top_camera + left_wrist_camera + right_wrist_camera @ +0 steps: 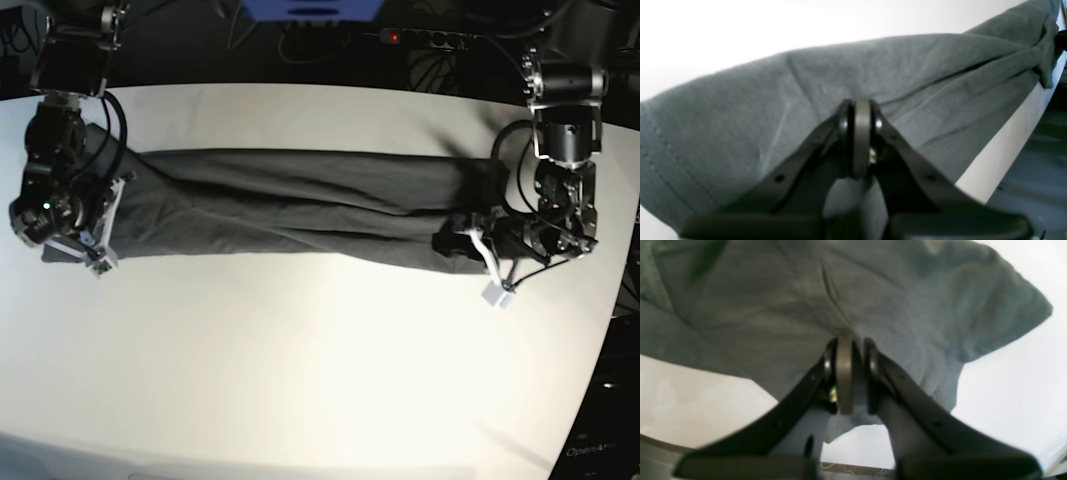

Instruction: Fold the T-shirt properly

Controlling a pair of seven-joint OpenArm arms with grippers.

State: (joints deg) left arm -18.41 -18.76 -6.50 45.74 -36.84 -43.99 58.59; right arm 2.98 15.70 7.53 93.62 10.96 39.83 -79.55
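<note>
The T-shirt (300, 205) lies as a long dark grey band across the white table, stretched between my two arms. On the right of the base view, my left gripper (450, 243) pinches that end of the band. The left wrist view shows its jaws (862, 133) pressed together with the T-shirt (873, 73) spread out behind them. On the left of the base view, my right gripper (112, 205) sits at the other end. In the right wrist view its jaws (853, 373) stand almost together, with the T-shirt (773, 306) lying below them.
The white table (300, 350) extends well in front of the garment. Its right edge (1007, 150) runs close to the left arm. Cables and a power strip (400, 38) lie behind the table's far edge, beside a blue object (310, 10).
</note>
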